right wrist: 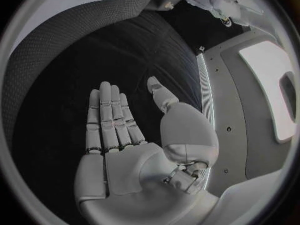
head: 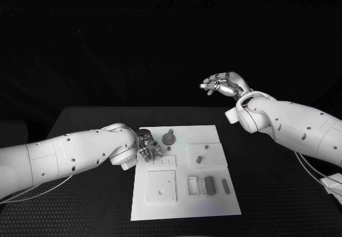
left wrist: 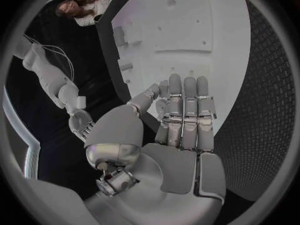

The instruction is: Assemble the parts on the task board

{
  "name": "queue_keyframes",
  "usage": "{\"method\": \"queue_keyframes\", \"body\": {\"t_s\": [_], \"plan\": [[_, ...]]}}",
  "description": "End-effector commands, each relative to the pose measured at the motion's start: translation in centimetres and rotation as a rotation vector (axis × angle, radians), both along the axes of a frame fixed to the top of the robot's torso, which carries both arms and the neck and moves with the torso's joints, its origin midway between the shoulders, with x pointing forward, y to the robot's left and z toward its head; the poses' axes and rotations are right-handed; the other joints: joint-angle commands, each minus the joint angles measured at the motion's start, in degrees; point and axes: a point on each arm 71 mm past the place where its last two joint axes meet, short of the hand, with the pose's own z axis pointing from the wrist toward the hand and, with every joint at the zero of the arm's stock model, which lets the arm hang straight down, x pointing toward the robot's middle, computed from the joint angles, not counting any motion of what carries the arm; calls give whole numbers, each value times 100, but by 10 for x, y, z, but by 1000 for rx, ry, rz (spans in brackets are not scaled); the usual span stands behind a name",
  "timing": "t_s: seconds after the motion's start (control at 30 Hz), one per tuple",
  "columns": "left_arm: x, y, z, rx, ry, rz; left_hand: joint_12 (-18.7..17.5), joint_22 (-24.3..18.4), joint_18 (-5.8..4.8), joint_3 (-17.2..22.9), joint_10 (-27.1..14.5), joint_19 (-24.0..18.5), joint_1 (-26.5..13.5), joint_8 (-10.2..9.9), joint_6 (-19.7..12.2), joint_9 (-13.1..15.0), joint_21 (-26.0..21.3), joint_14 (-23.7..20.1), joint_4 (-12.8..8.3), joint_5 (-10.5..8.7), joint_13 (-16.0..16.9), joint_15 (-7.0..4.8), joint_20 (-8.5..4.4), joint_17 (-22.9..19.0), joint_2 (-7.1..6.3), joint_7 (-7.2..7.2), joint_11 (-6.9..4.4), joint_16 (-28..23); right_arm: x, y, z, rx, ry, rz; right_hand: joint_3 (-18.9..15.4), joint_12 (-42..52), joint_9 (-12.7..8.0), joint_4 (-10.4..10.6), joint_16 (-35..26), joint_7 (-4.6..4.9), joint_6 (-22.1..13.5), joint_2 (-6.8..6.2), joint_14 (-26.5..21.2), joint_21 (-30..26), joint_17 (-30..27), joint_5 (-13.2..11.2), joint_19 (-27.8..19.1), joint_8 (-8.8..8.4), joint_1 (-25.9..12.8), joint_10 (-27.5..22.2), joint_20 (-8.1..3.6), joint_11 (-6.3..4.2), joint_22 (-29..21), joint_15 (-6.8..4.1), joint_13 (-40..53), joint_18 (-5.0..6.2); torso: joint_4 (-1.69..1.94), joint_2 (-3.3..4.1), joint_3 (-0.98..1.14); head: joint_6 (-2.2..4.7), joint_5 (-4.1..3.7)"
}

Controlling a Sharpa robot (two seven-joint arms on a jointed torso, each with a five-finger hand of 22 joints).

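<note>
Parts lie all over the task board point(head: 214, 207), the white plate in the middle of the black table point(head: 93, 118). A round grey part point(head: 169, 137) sits near the board's far edge. A small peg point(head: 199, 159) lies near the board's middle, and two long grey blocks point(head: 209, 186) lie nearer the robot.

The left hand point(head: 148, 147) is low over the board's left side, just beside the round part. In the left wrist view its fingers point(left wrist: 185, 115) are straight and close together, and it seems to hold a small part. The right hand point(head: 222, 84) is up in the air, well away from the board, partly open and holding nothing.

I think the left hand is about to place the small part it holds. It should go down slowly, let go softly once the piece is in place, and not bump the others.
</note>
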Motion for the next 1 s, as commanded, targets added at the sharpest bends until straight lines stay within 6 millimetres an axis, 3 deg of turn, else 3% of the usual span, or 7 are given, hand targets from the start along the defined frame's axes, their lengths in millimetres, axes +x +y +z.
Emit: {"method": "queue_keyframes", "body": {"t_s": [0.03, 0.23, 0.43, 0.63, 1.0], "plan": [[0, -2, -2, 24, 1, -3, 20, 9, -84, 3, -40, 4, -6, 22, 363, 9, 20, 1, -15, -25, 7, -41, -42, 1, 17, -340, 0, 36, 0, 5, 0, 49, 22, 61, -41, -213, -19, -4, -461, 26, -57, 41, -8, -299, -148, 2, -256, 31, 37, 43, 84, 59, -158, 123, -319, -123, -14, 5, -4, -32, -5], [0, -5, -4, 27, 11, -12, 44, 37, -81, -1, -20, 17, -35, 22, 398, 30, 32, 17, 2, -31, 26, -49, -49, -1, 12, -353, -12, 63, 1, 6, -1, 67, 35, 67, -128, -544, -60, 2, -1131, 21, -119, 124, -163, -988, -343, -2, -1040, 46, 86, 71, 239, 149, -449, 328, -857, -364, -10, 4, -2, -73, -29], [-2, -7, -8, 27, 24, -18, 49, 45, -80, -1, -18, 19, -39, 20, 404, 35, 35, 19, 1, -30, 31, -51, -52, -2, 12, -356, -14, 69, 2, 7, -2, 77, 55, 74, -206, -800, -110, 16, -1623, 33, -199, 162, -548, -1187, -509, 1, -1258, 30, 78, -20, 277, 246, -459, 487, -1239, -450, -4, -1, -1, -93, -32], [-3, -9, -11, 28, 36, -23, 52, 51, -80, 2, -17, 20, -40, 17, 408, 39, 36, 20, -1, -26, 34, -53, -54, -3, 13, -358, -16, 74, 3, 10, -3, 90, 75, 85, -268, -1100, -186, 92, -1991, 162, -421, 180, -945, -1316, -687, -1, -1546, -63, -30, -287, 296, 409, -375, 701, -1570, -567, -10, 3, 3, -113, -37], [-4, -10, -12, 35, 44, -31, 77, 81, -77, 1, 1, 36, -64, 15, 441, 61, 50, 37, 5, -21, 54, -62, -63, -3, 11, -372, -28, 105, 3, 11, -4, 97, 85, 92, -279, -1206, -223, 167, -2126, 173, -559, 163, -1076, -1350, -772, -1, -1703, -85, -67, -364, 298, 467, -240, 744, -1774, -641, -6, 2, 4, -127, -46]]}}
